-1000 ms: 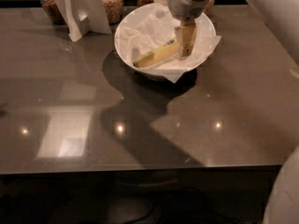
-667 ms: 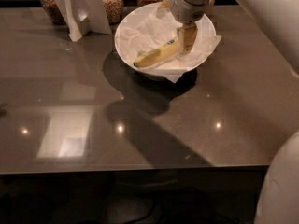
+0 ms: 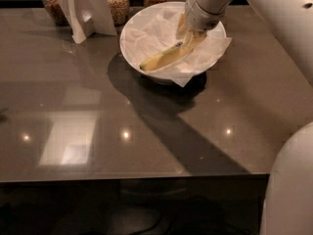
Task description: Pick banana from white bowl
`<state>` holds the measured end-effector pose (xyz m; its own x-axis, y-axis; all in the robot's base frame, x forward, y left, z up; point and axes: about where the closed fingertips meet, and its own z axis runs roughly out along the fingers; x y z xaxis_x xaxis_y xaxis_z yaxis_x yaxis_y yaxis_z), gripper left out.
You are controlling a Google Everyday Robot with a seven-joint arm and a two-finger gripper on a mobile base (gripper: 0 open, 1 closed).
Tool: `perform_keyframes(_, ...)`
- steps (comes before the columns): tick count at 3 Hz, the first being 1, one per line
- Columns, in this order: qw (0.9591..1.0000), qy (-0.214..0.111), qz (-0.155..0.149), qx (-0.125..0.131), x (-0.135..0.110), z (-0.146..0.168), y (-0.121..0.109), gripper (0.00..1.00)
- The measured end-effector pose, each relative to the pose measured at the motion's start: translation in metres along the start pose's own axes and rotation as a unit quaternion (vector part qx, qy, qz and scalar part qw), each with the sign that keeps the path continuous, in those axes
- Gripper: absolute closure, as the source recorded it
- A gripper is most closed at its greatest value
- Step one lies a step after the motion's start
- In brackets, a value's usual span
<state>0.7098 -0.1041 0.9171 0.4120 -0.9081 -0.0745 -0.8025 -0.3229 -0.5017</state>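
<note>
The banana [image 3: 166, 58] is yellow with a small dark blue sticker. It lies aslant in the white bowl [image 3: 134, 31] on crumpled white paper, its left end low and its right end up toward the rim. The bowl stands at the back middle of the grey table. My gripper [image 3: 190, 34] comes down from the upper right into the bowl. It sits right at the banana's right end and hides that end.
Glass jars of grain [image 3: 117, 4] stand along the table's back edge behind the bowl. A white folded card stand [image 3: 85, 9] is to the bowl's left. My white arm [image 3: 274, 18] crosses the upper right, and the robot's body [image 3: 291, 185] fills the lower right corner.
The wrist has sunk a little closer to the bowl over the banana's right end. The banana and bowl lie about where they did.
</note>
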Motion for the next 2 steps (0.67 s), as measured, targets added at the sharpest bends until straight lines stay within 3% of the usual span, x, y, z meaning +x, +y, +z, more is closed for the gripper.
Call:
perform_keyframes(1, 0.9993, -0.029, 0.022, -0.011, 0.002, 0.012, 0.011, 0.66)
perform_keyframes(2, 0.9977, -0.054, 0.035, -0.023, -0.002, 0.023, 0.021, 0.51)
